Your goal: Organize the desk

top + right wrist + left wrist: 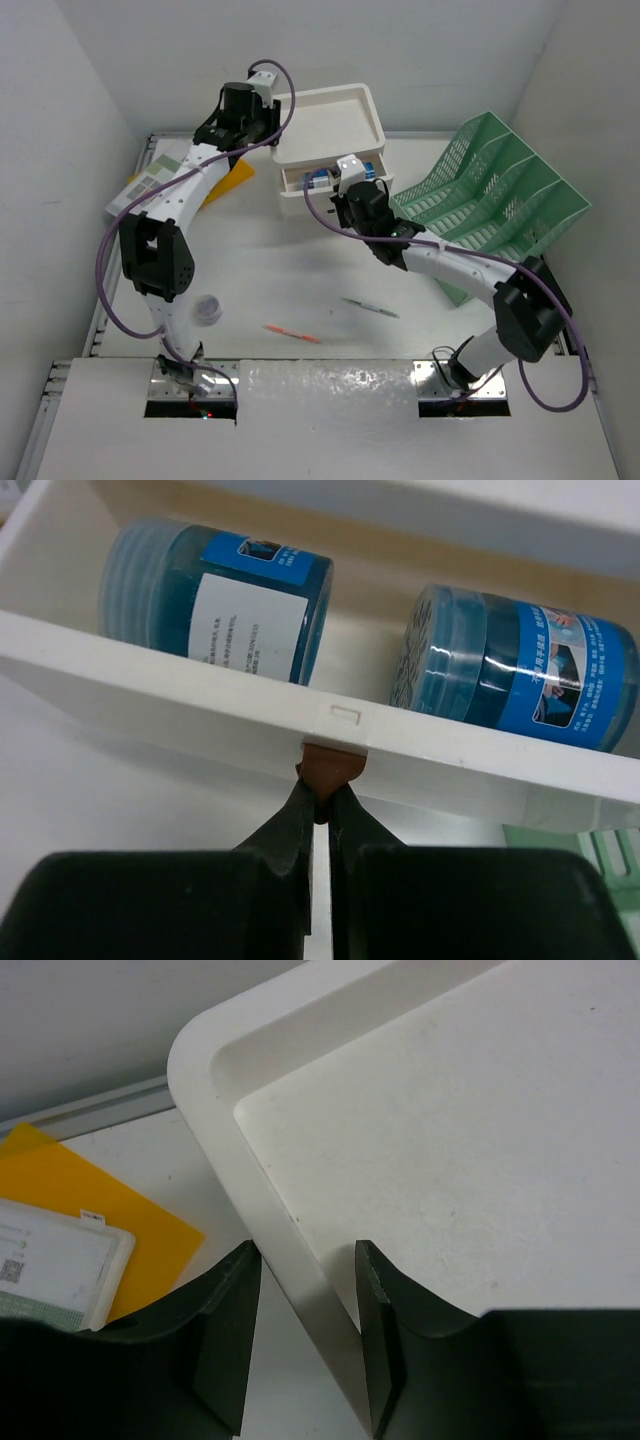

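The desk [300,270] is a large white tabletop with metal rails. A white drawer unit [335,125] stands at its back. My left gripper [268,135] is closed, and its jaws straddle the raised rim [215,1110] of the unit's top tray at the left corner, touching the rim on both sides. My right gripper [322,790] is shut on the brown handle tab [332,762] of an open drawer [200,695]. Two blue jars [215,600] lie on their sides in that drawer.
A green mesh file rack [490,200] lies tilted at the right. A yellow folder [235,178] and a printed booklet [150,180] lie at the back left. A small round jar [208,309], an orange pen [292,333] and a grey pen [368,307] lie near the front.
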Robot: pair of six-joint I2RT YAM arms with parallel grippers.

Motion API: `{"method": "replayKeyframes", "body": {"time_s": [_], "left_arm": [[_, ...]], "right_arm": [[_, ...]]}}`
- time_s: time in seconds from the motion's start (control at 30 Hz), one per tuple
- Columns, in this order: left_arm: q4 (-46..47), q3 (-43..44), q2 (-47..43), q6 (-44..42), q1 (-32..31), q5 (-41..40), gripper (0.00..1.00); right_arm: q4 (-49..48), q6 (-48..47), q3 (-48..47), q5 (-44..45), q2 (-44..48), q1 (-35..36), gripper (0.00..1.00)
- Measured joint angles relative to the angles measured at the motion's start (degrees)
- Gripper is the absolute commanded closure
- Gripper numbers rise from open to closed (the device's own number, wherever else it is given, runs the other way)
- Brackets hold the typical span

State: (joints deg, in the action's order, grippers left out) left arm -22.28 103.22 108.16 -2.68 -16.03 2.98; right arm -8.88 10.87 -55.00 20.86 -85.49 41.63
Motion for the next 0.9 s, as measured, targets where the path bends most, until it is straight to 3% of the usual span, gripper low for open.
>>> {"method": "replayKeyframes", "body": {"time_s": [0.6,0.67,0.7,0.73,0.83,0.9], "left_arm": [[0.31,-0.15,-0.02,0.13,-0.02,0.04,1.0],[0.37,-0.17,-0.02,0.15,-0.02,0.04,1.0],[0.44,-0.22,-0.02,0.17,-0.02,0.04,1.0],[0.52,-0.28,-0.02,0.22,-0.02,0.04,1.0],[0.83,-0.44,-0.04,0.59,-0.02,0.0,1.0],[0.94,-0.48,-0.07,0.96,-0.02,-0.22,1.0]], "right_arm": [[-5.57,-0.42,-17.03,2.62,-17.81,-3.56,1.0],[-5.6,-0.37,-17.03,2.75,-17.84,-3.56,0.88],[-5.6,-0.28,-17.03,2.71,-17.84,-3.56,0.69],[-5.64,-0.04,-17.03,2.49,-17.84,-3.56,0.58],[-5.81,-0.5,-16.7,-0.09,-17.66,-3.34,0.41],[-7.91,-0.72,-13.73,-0.81,-16.02,-3.34,0.38]]}}
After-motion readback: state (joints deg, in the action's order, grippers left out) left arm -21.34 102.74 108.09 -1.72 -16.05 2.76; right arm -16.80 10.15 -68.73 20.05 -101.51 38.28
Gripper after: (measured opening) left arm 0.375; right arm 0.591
